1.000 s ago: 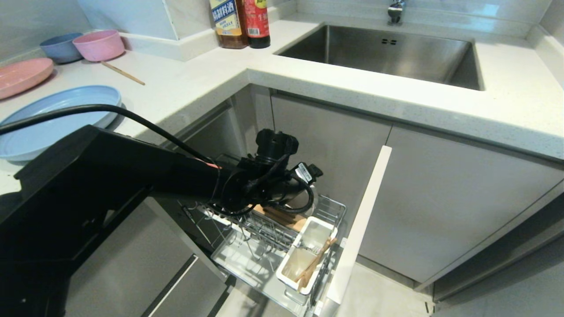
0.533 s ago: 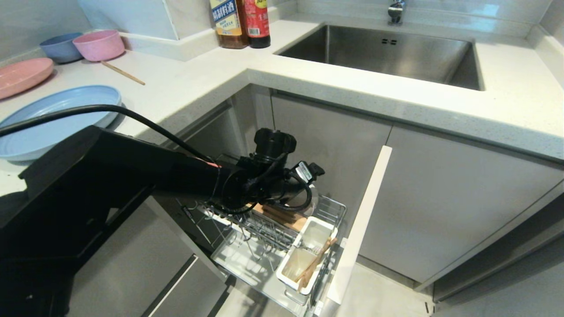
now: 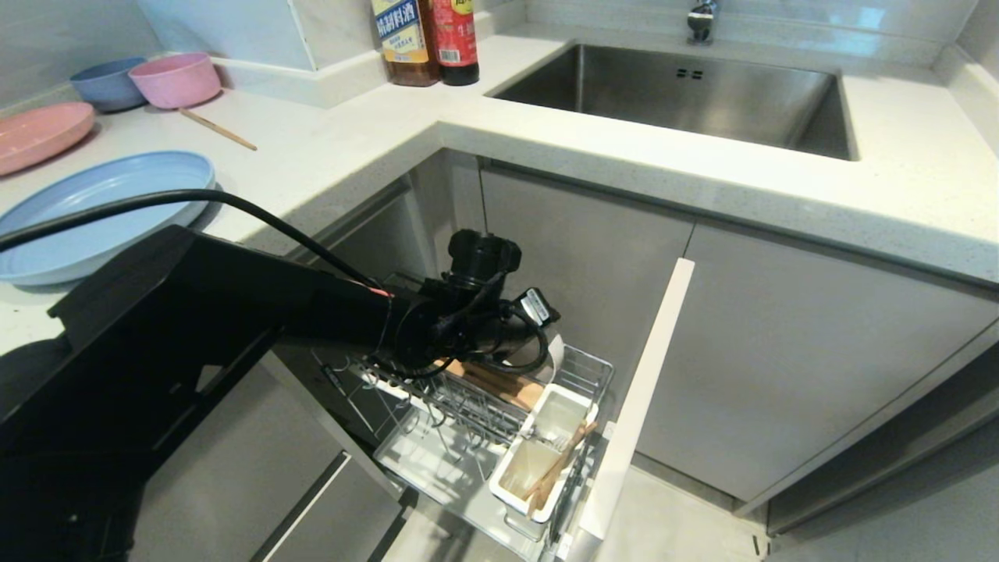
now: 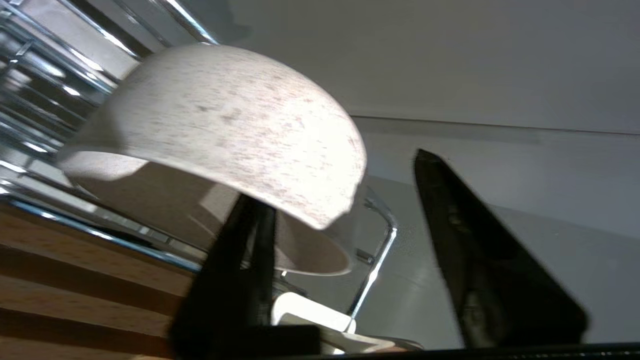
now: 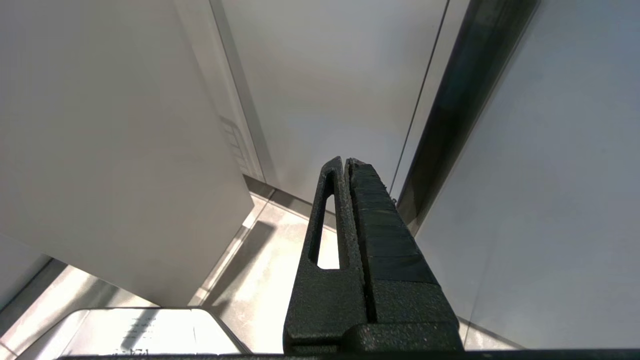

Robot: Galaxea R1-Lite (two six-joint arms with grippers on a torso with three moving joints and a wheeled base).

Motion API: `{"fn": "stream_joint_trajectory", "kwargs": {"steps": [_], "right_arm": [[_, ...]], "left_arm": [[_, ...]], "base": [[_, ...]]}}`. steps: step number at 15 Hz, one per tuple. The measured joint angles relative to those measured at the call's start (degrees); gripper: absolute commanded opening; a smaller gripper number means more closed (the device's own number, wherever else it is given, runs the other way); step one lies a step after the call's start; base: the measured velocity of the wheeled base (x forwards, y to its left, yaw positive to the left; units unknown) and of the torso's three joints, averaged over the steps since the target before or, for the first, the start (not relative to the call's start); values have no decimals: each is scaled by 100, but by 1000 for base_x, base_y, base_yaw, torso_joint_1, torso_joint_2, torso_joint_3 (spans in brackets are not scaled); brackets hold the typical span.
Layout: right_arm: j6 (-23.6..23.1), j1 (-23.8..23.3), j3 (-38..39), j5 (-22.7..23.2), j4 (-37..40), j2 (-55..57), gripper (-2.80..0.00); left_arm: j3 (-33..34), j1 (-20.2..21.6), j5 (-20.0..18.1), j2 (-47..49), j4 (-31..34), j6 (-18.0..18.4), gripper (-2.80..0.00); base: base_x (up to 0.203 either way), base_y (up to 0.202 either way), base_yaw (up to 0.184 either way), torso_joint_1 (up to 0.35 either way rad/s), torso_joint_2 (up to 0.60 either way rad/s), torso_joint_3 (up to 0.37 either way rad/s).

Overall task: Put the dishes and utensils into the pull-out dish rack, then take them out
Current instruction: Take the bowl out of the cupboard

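Note:
The cream-white bowl (image 4: 215, 130) lies tilted on its side in the chrome pull-out dish rack (image 3: 468, 414), at the rack's back end. My left gripper (image 4: 337, 177) is open around the bowl's rim: one finger (image 4: 240, 260) reaches inside the bowl and the other finger (image 4: 475, 250) stands apart outside it. In the head view my wrist covers most of the bowl (image 3: 556, 351). Light-wood chopsticks (image 3: 558, 460) lean in the white utensil cup (image 3: 538, 453). The pale blue plate (image 3: 94, 211) rests on the counter at the left. My right gripper (image 5: 346, 162) is shut and empty, parked low by the cabinets.
The rack's narrow pale front (image 3: 636, 398) stands pulled out beside the cup. A single chopstick (image 3: 218, 130), a pink plate (image 3: 39, 136) and pink and blue bowls (image 3: 175, 78) sit on the counter's left. Two bottles (image 3: 425, 39) and the sink (image 3: 679, 94) are behind.
My left wrist has barely moved over the rack, and a white edge of the bowl still shows beside it. Nothing else has moved.

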Motion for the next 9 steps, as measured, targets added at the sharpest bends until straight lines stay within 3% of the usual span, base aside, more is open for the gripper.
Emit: {"fn": "stream_joint_trajectory", "kwargs": {"steps": [9], "right_arm": [[1,0,0,0,0,0,-280]], "left_arm": [[39,-39,-108,-119,26,-33,-280]], "base": [[0,0,0,0,0,0]]}}
